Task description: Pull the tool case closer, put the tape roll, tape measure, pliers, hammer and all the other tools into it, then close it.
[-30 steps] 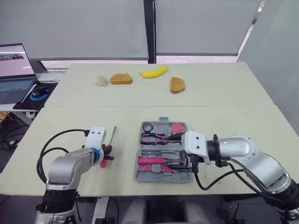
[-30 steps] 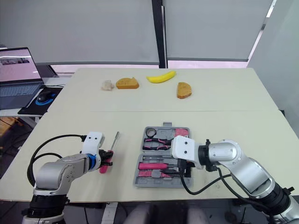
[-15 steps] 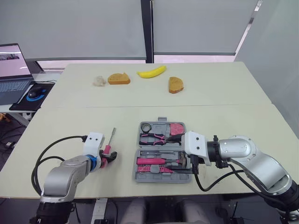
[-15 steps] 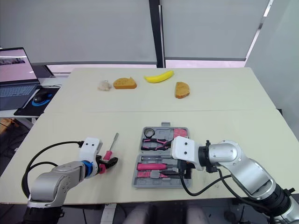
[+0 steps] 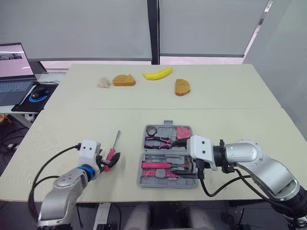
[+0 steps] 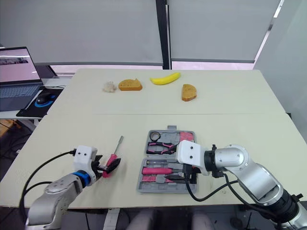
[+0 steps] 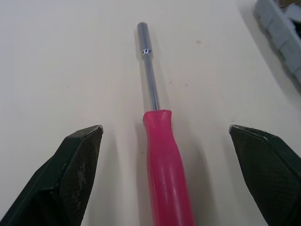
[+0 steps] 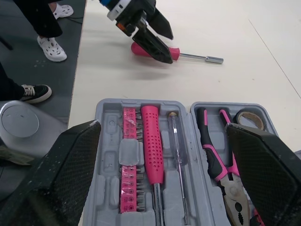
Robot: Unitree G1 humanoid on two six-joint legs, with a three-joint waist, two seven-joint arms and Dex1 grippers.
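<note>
The grey tool case [image 5: 144, 181] lies open at the table's near middle. It holds a tape roll [image 5: 151, 130], pink-handled pliers [image 5: 160, 141], a pink tape measure [image 5: 182, 131] and a pink-handled hammer [image 8: 153, 141]. A pink-handled screwdriver [image 5: 114, 146] lies flat on the table left of the case. My left gripper [image 5: 109, 161] is open at its handle end, a finger on either side of the handle [image 7: 164, 160], not gripping it. At the case's right edge my right gripper [image 5: 197, 166] stands open and holds nothing.
At the far side of the table lie a banana [image 5: 157, 74], two bread pieces [image 5: 124, 80] [image 5: 182, 86] and a pale lump [image 5: 103, 82]. A laptop [image 5: 14, 72] and mouse [image 5: 37, 95] sit on a desk to the left. A person's shoes [image 8: 54, 47] are on the floor.
My left gripper has opened off the screwdriver's handle and stayed close to it. The screwdriver stays on the table. The right arm has not moved.
</note>
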